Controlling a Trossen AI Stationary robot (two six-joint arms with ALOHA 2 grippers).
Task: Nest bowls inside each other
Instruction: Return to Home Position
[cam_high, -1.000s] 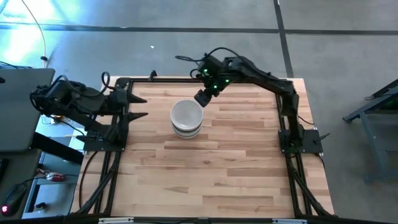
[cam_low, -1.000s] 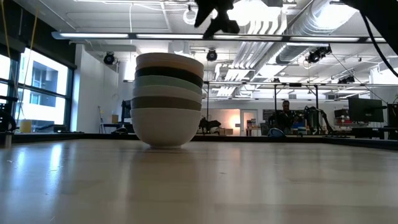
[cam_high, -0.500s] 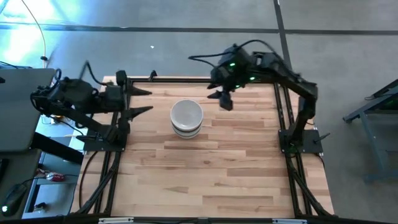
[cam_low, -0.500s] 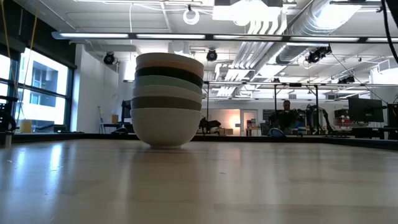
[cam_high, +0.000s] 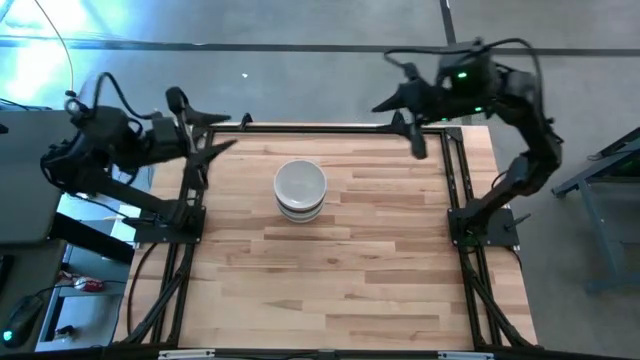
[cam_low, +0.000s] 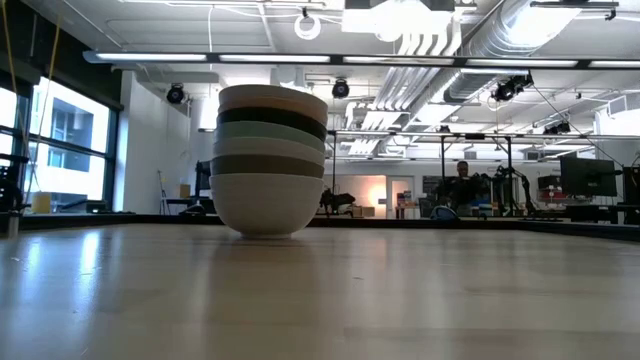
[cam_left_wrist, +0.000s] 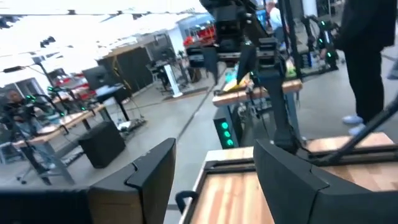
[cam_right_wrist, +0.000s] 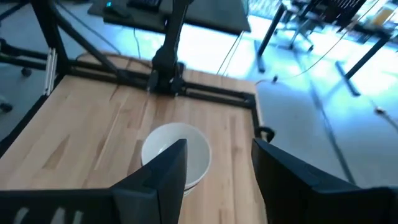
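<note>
Wooden table (cam_high: 330, 270), person (cam_low: 461, 174) far behind

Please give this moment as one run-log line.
stack of bowls: nested, white top | left gripper: open, left edge | right gripper: open, far edge

Robotics lab: exposed ceiling ducts (cam_low: 497, 38), workbenches (cam_left_wrist: 65, 119), monitors (cam_low: 585, 178).

The stack of bowls (cam_high: 300, 188) alone blocks the table (cam_high: 340, 270), open wood on every side.
</note>
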